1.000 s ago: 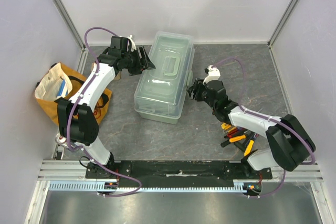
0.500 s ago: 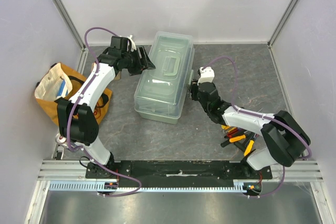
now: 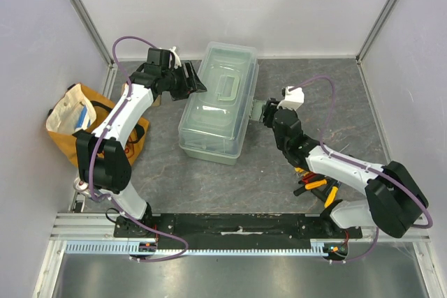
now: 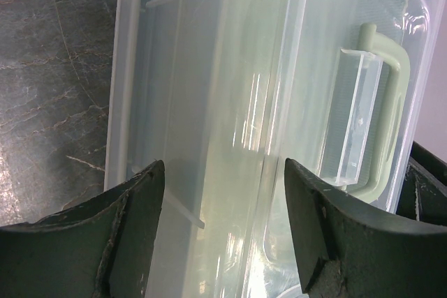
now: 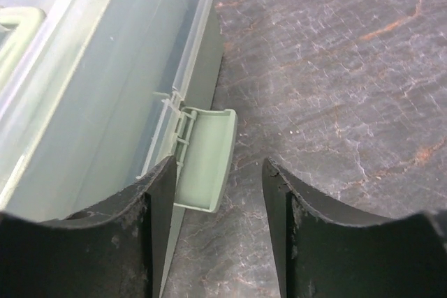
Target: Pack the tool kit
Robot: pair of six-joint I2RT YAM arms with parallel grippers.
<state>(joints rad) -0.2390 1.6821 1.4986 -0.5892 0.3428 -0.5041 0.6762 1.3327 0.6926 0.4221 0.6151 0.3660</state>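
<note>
Toolbox (image 3: 213, 120): one, pale green, lid down, on the middle of the table (image 3: 328, 95), long axis slanted. Its far end lies close to the back wall.

Open room: broad bare table to its right and a band along its near end. It is tighter on the left, where the arm and one yellow-orange bag (image 3: 66, 120) stand.

One carry handle (image 4: 380, 102) on the lid. One side latch (image 5: 206, 158) is flipped outward on the right long edge.

Left gripper (image 3: 198, 83) sits at the left long edge, jaws wide, nothing held.

Right gripper (image 3: 258, 112) has its jaws parted with the latch between the fingers (image 5: 105, 242). Contact cannot be told.

Hand tools (image 3: 314, 184): one small heap by the right arm's base with red, yellow and black handles, partly hidden, so the count is unclear.
</note>
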